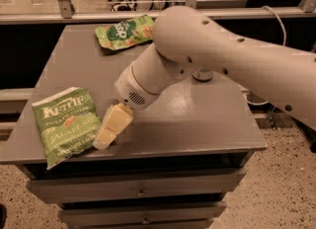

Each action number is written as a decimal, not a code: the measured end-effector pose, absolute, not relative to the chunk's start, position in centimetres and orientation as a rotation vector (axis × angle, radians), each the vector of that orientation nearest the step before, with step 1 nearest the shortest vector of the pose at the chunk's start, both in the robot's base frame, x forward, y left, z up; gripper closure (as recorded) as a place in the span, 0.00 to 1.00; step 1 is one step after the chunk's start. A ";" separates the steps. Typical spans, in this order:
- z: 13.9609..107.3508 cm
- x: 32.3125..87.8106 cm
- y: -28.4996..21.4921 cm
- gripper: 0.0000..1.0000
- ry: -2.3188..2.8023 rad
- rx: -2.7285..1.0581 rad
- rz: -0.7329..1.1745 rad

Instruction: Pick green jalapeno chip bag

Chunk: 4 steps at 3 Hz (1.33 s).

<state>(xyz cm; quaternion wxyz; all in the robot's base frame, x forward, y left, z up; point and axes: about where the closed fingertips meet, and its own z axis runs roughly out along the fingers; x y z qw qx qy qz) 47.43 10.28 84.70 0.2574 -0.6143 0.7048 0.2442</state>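
The green jalapeno chip bag (66, 124) lies flat near the front left corner of the grey table (197, 124), its white "KETTLE" lettering facing up. My gripper (106, 136), with pale yellow fingers, hangs from the white arm just right of the bag, its tip at the bag's right edge and low over the tabletop. Whether it touches the bag cannot be told.
A smaller green bag with a dark round logo (126, 31) lies at the table's back, left of centre. The table is a drawer cabinet with drawers (140, 191) in front. A railing (148, 11) and office chairs stand behind. My arm (222, 60) crosses the table's right half.
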 end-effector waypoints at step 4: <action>82.5 47.0 14.9 0.85 1.925 -1.600 0.747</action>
